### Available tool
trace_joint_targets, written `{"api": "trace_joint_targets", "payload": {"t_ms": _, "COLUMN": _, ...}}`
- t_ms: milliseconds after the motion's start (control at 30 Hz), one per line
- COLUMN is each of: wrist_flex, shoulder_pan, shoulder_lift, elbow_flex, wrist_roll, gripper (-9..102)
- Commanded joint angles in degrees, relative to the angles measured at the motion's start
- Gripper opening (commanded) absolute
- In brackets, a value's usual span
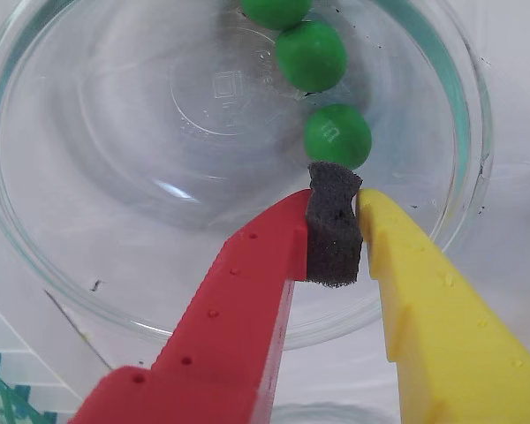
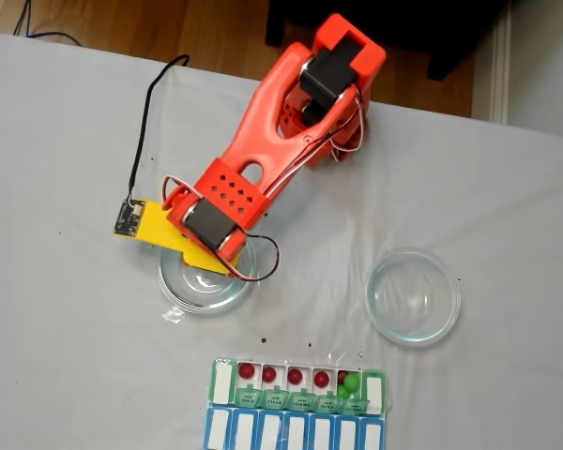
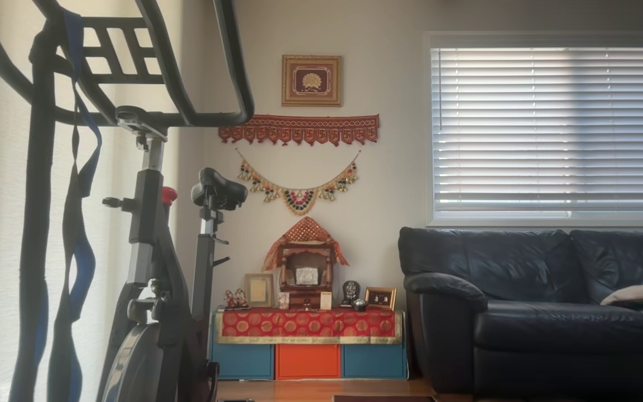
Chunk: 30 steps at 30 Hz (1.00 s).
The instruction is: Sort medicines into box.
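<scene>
In the wrist view the red-and-yellow gripper (image 1: 336, 208), nearly closed with only its dark foam pad between the tips (nothing grasped), hovers at six o'clock of a glossy green ball (image 1: 336, 136) in the clear glass dish (image 1: 62, 265), seemingly lining up a pick.

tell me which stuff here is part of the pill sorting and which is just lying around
Job:
green balls in the left dish
red balls in the green box
end effector, over the dish

Lying about:
right dish
blue box
exercise bike
sofa
</scene>
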Motion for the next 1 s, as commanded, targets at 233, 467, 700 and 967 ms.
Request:
{"api": "trace_joint_targets", "payload": {"t_ms": 233, "wrist_flex": 0.3, "shoulder_pan": 0.4, "shoulder_lift": 0.4, "elbow_flex": -0.8, "wrist_roll": 0.6, "gripper": 1}}
{"api": "trace_joint_targets", "payload": {"t_ms": 467, "wrist_flex": -1.1, "shoulder_pan": 0.3, "shoulder_lift": -1.0, "elbow_flex": -0.4, "wrist_roll": 1.5, "gripper": 1}}
{"api": "trace_joint_targets", "payload": {"t_ms": 700, "wrist_flex": -1.3, "shoulder_pan": 0.2, "shoulder_lift": -2.6, "elbow_flex": -1.1, "wrist_roll": 1.8, "gripper": 3}}
{"api": "trace_joint_targets", "payload": {"t_ms": 967, "wrist_flex": -0.8, "shoulder_pan": 0.4, "shoulder_lift": -4.2, "elbow_flex": -2.8, "wrist_roll": 2.1, "gripper": 14}}
